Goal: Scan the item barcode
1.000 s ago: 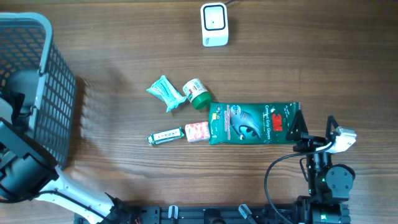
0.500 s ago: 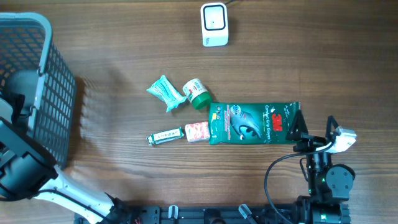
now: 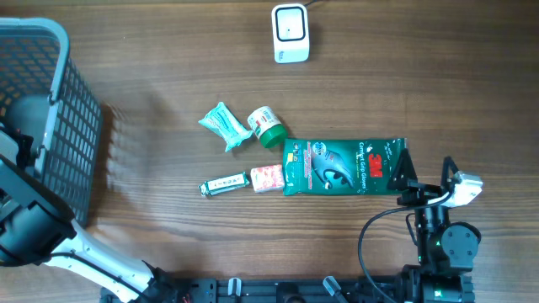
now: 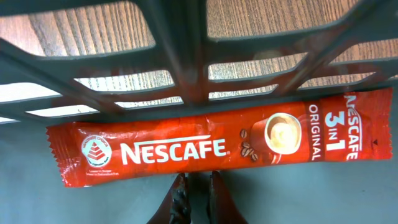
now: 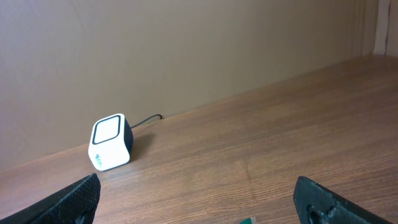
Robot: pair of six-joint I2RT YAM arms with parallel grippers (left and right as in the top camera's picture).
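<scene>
Left claw is pressed together just under the Nescafe sachet in the basket, maybe nipping its edge; right claw is spread wide.

The left tool has snapped closed, its fingers now together at the lower edge of the sachet in the basket. The left arm has shifted slightly at the bench's left edge.

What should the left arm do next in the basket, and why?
Probably a small lift. The left gripper looks shut at the lower edge of the Nescafe sachet, but the grip itself isn't clear. Raising it slightly off the basket floor would show whether the sachet comes along.
</scene>
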